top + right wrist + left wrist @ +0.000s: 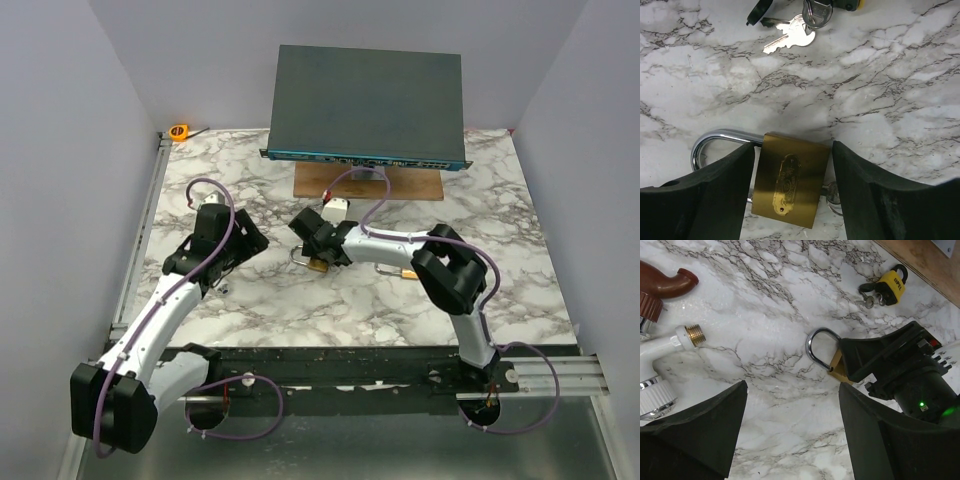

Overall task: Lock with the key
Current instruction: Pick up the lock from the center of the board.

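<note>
A brass padlock (790, 182) lies flat on the marble table (880, 75), its steel shackle (715, 137) pointing left. A key (832, 196) sticks out of its base, mostly hidden by my right finger. My right gripper (792, 150) straddles the lock body with narrow gaps on both sides, open. The left wrist view shows the same padlock (836, 367) half hidden under the right gripper. My left gripper (792, 387) hangs open over bare marble to the left of the lock, nothing between its fingers. In the top view the padlock (320, 265) sits mid-table.
A yellow padlock (888, 286) with a bunch of keys (790, 37) lies near a wooden board (368, 182) under a dark grey box (368, 100). A white fitting with a brass thread (690, 335) and a brown pipe (665, 282) lie beside the left arm. An orange tape measure (179, 131) sits far left.
</note>
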